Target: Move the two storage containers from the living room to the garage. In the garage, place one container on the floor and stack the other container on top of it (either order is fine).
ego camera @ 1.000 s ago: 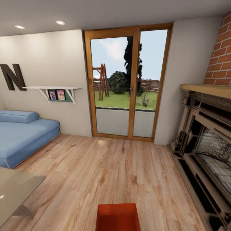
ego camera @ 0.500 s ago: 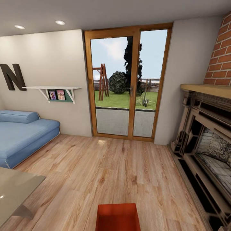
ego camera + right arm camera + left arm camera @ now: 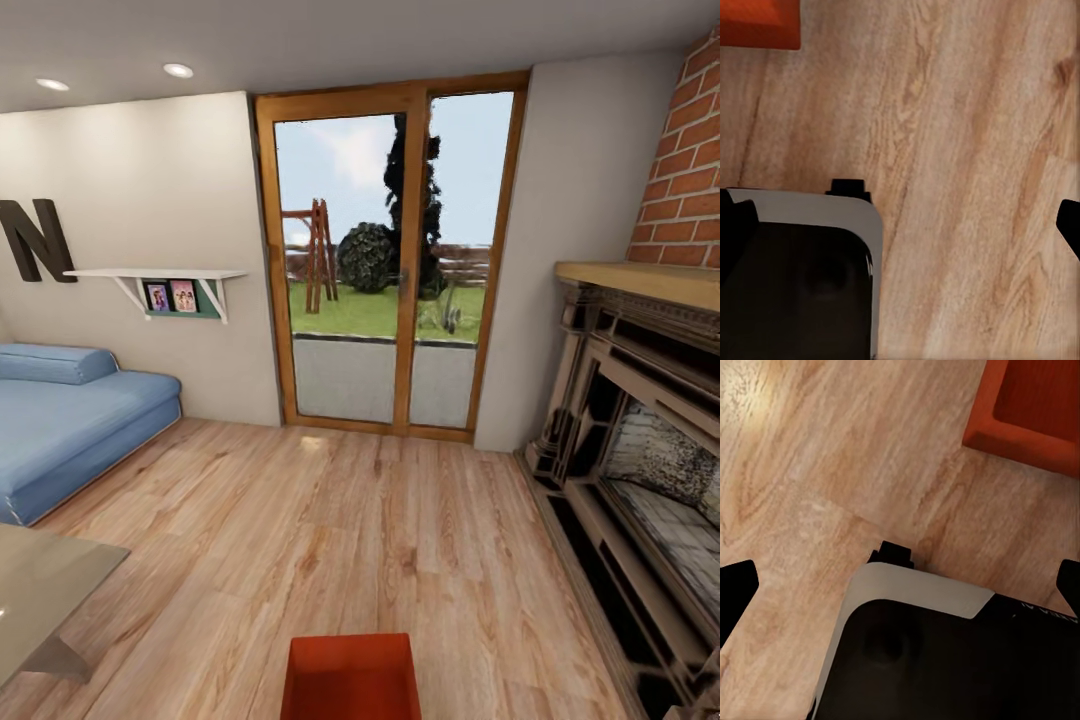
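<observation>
Orange bin on wood floor nr glass doors; both grippers open.

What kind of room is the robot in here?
A living room, most likely: a blue sofa, a brick fireplace and wood-framed glass doors onto a garden, over a light wood plank floor. One orange-red storage container sits just ahead.

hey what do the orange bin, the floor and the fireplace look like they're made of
The bin looks like smooth, matte orange-red plastic: thin flat walls, even colour, no grain. The floor looks like light wood planks with a slight sheen, showing grain, knots and plank seams. The fireplace has a red brick chimney with pale mortar lines above a surround that may be carved wood or stone.
</observation>
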Available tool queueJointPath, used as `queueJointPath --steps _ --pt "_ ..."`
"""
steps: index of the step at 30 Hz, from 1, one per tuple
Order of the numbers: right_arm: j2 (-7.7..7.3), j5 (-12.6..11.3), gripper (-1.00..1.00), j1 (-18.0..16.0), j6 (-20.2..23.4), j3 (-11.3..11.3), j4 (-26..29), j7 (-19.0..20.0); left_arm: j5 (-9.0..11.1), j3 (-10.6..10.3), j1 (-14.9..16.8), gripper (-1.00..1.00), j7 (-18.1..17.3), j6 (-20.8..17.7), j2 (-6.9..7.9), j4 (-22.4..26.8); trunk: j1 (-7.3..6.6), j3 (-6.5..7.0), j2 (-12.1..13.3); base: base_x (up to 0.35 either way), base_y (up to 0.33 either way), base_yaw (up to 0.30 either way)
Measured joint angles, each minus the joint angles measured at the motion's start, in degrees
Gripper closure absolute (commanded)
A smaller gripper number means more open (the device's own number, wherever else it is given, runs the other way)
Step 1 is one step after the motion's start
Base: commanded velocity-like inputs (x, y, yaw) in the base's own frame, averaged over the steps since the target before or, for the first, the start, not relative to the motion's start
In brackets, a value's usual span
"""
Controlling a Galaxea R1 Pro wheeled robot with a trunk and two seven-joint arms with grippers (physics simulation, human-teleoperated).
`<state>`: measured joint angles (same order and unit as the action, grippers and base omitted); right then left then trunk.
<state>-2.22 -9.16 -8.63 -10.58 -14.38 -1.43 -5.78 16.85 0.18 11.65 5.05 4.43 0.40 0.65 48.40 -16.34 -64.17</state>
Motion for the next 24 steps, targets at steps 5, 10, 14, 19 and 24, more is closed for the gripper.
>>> queueJointPath --steps 5,10,14,19,24 --pt "0.25 0.0 -1.0 0.0 0.2 0.0 0.0 -0.1 0.0 0.0 0.0 -1.0 0.0 0.0 0.03 0.0 0.01 0.0 0.0 -0.032 -0.033 0.0" --pt "0.11 0.0 -1.0 0.0 0.2 0.0 0.0 -0.1 0.2 0.1 0.0 -1.0 0.3 0.0 0.0 0.0 0.02 0.0 0.0 -0.173 -0.135 0.0" --pt "0.09 0.0 -1.0 0.0 0.2 0.0 0.0 0.0 3.1 0.0 0.0 -1.0 0.2 0.0 0.04 0.0 0.01 0.0 0.0 -0.06 -0.047 0.0" --pt "0.09 0.0 -1.0 0.0 0.2 0.0 0.0 0.0 4.4 -0.1 0.0 -1.0 0.1 0.1 0.06 0.0 0.0 0.0 0.0 -0.008 -0.006 0.003" --pt "0.05 0.0 -1.0 0.0 0.1 0.0 0.0 0.0 4.7 -0.1 0.0 -1.0 0.1 0.1 0.05 0.0 0.0 0.0 0.0 -0.002 -0.001 0.144"
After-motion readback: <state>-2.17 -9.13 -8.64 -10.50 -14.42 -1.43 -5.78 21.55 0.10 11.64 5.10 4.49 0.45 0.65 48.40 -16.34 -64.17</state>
